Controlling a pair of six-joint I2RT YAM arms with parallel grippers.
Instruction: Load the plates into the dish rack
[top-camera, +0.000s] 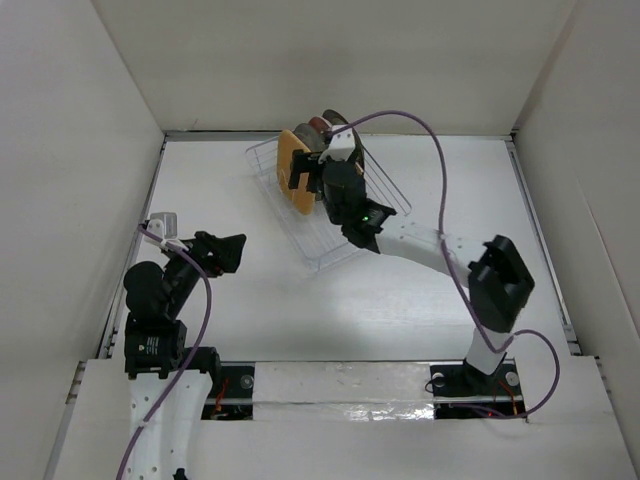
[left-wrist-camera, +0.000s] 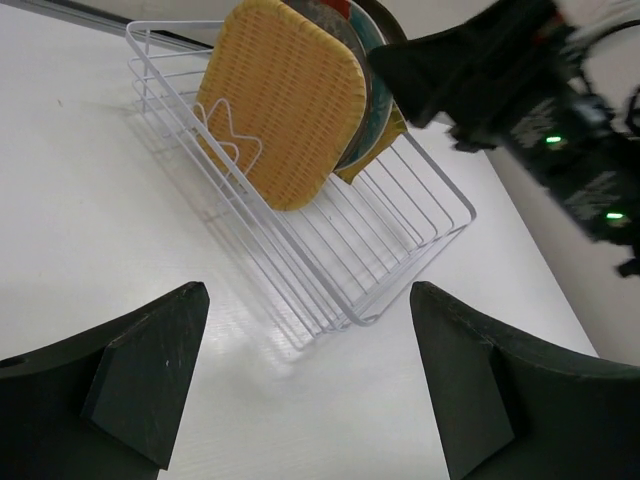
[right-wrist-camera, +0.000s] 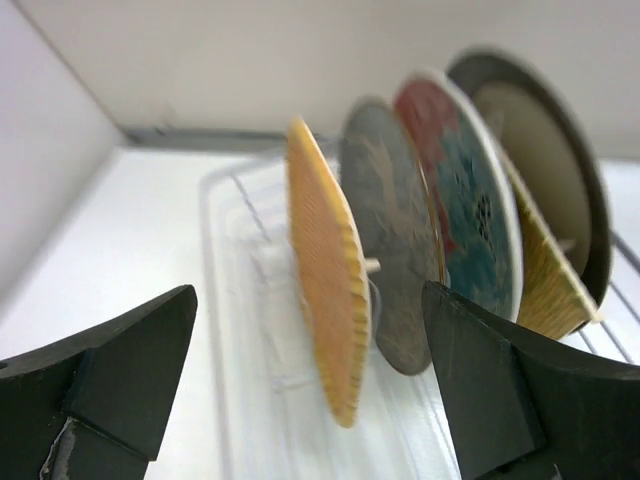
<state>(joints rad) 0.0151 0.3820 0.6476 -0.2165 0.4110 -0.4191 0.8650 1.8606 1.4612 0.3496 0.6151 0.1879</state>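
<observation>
Plates (right-wrist-camera: 455, 200): five on edge in dish rack (left-wrist-camera: 362, 318), upper centre of top view. Right gripper (right-wrist-camera: 310, 380) wide, empty, close by. Left gripper (left-wrist-camera: 310, 370) wide, empty, well apart.

The dish rack (left-wrist-camera: 360, 260) is white, the woven plate (left-wrist-camera: 285, 100) yellow-orange.

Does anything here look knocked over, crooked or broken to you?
Nothing looks spilled or broken. All five plates stand on edge in the dish rack, bunched at its far end and leaning a little. The one oddity is that the rack sits skewed, diagonal to the edges of the table.
</observation>
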